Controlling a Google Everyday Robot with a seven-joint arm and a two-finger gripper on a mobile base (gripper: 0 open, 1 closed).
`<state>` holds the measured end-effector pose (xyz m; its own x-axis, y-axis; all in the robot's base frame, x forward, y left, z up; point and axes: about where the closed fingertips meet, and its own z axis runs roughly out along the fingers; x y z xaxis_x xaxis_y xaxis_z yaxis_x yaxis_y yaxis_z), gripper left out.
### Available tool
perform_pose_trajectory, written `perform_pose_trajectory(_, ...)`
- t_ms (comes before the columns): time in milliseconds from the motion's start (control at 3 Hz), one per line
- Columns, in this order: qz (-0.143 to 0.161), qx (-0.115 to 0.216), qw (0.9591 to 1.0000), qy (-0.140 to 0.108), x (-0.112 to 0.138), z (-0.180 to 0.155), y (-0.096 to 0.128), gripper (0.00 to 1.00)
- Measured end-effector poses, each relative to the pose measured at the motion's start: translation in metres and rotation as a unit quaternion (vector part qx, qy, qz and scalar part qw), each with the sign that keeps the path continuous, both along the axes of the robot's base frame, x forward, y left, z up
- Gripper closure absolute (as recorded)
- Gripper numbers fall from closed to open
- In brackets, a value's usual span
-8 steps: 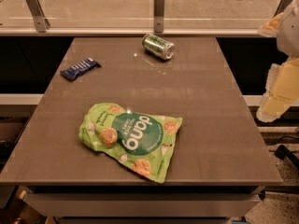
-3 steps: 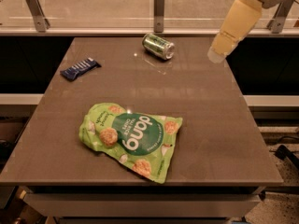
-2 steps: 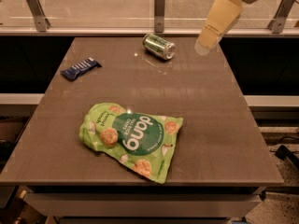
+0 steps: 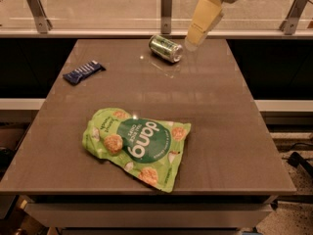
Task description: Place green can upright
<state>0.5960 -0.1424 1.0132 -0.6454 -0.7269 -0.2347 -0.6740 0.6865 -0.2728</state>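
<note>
The green can (image 4: 166, 48) lies on its side near the far edge of the brown table (image 4: 215, 111), with a silver end facing front right. My gripper (image 4: 192, 43) comes down from the upper right on a cream arm (image 4: 205, 16). It hangs just to the right of the can, close to it and well above the table. I cannot see any contact between them.
A large flat green "dang" snack pouch (image 4: 138, 145) lies at the front middle of the table. A blue snack bar (image 4: 83, 72) lies at the left. A glass rail with metal posts (image 4: 167, 4) runs behind the far edge.
The arm has swung in from the right side and moved left toward the can. The can, pouch and bar have not moved.
</note>
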Motion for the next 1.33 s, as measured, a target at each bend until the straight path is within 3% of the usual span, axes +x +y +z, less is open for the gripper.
perform_pose_trajectory(333,0.001,0.001,1.0000,-0.003,0.001,0.000,0.001,0.00)
perform_pose_trajectory(1333,0.001,-0.019,0.9998,-0.004,0.046,0.001,0.015,0.00)
